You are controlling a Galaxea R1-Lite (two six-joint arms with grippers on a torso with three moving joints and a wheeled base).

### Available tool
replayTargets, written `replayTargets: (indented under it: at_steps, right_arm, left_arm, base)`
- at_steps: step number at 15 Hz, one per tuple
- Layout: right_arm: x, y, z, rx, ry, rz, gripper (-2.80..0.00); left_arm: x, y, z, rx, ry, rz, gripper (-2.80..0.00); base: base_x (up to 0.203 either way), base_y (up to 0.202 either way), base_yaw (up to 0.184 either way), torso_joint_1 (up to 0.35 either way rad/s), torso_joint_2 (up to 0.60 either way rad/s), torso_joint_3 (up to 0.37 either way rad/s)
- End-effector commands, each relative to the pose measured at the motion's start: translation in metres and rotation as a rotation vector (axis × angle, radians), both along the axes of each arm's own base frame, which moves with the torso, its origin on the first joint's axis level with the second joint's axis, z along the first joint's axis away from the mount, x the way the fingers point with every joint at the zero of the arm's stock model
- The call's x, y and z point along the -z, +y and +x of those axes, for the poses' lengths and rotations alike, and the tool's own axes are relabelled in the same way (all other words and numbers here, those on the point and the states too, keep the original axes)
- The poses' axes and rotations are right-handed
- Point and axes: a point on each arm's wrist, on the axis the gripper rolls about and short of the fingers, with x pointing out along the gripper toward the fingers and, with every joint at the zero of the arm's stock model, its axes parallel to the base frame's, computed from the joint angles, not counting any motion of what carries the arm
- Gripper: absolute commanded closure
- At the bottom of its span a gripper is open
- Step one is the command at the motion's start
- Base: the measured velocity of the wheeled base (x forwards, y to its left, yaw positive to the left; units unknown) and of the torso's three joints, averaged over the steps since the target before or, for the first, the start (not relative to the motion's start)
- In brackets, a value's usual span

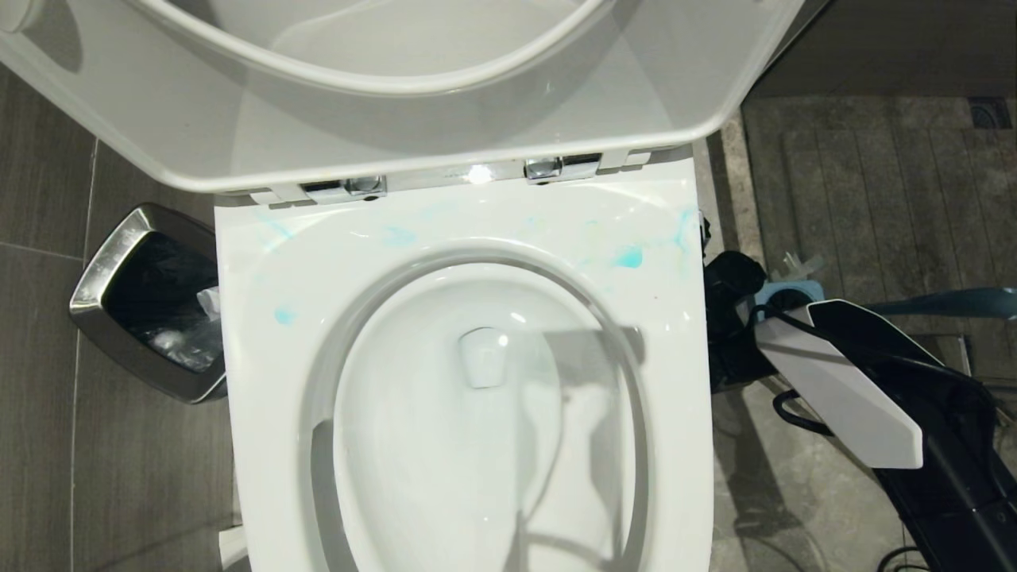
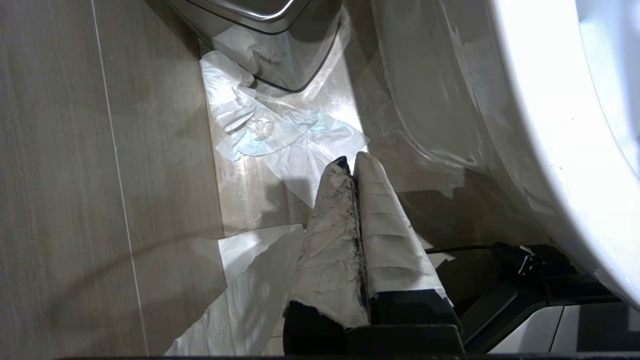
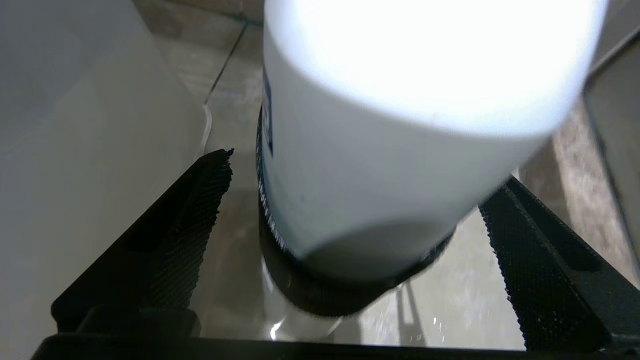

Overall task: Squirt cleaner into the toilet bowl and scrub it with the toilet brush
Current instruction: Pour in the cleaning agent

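Note:
The toilet bowl [image 1: 262, 357] fills the head view with its lid raised. Cleaner lies on the wide rim as a small bright blue pool [image 1: 629, 257] and as pale smears [image 1: 284, 315]. Right of the toilet, the slate-blue handle of the toilet brush [image 1: 953, 302] pokes out behind my right arm [image 1: 842, 389]; its bristle head is hidden. My right gripper [image 3: 357, 180] is open low beside the toilet. A white bottle [image 3: 380, 150] with a black ribbed band stands on the floor between its fingers, with a gap on each side. My left gripper [image 2: 352, 162] is shut and empty.
A square steel bin [image 1: 119, 262] with a black liner stands left of the toilet. Crumpled white tissue [image 2: 270, 130] lies on the floor by the bin [image 2: 260, 15] and the toilet's base [image 2: 525, 125], under my left gripper. A floor drain [image 1: 989, 113] sits far right.

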Motion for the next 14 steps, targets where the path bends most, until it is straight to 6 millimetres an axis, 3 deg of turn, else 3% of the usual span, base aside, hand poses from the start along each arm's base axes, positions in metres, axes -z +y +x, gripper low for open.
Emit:
replayTargets:
  at_steps: [1,4,14]
  right_arm:
    - [0.006,-0.003,0.008,0.005,-0.034,-0.022,-2.8]
    - [0.0,-0.005,0.015,0.01,-0.096,-0.063,-2.8]
    - [0.012,-0.003,0.019,-0.005,-0.102,-0.12,-2.8]
  left_arm:
    - [0.0,0.0,0.0,0.0,0.001,0.0,0.0]
    - [0.0,0.0,0.0,0.0,0.001,0.0,0.0]
    - [0.0,0.0,0.0,0.0,0.001,0.0,0.0]
  base:
    - [0.0,0.0,0.0,0.0,0.0,0.0]
    - [0.0,0.0,0.0,0.0,0.0,0.0]
    - [0.0,0.0,0.0,0.0,0.0,0.0]
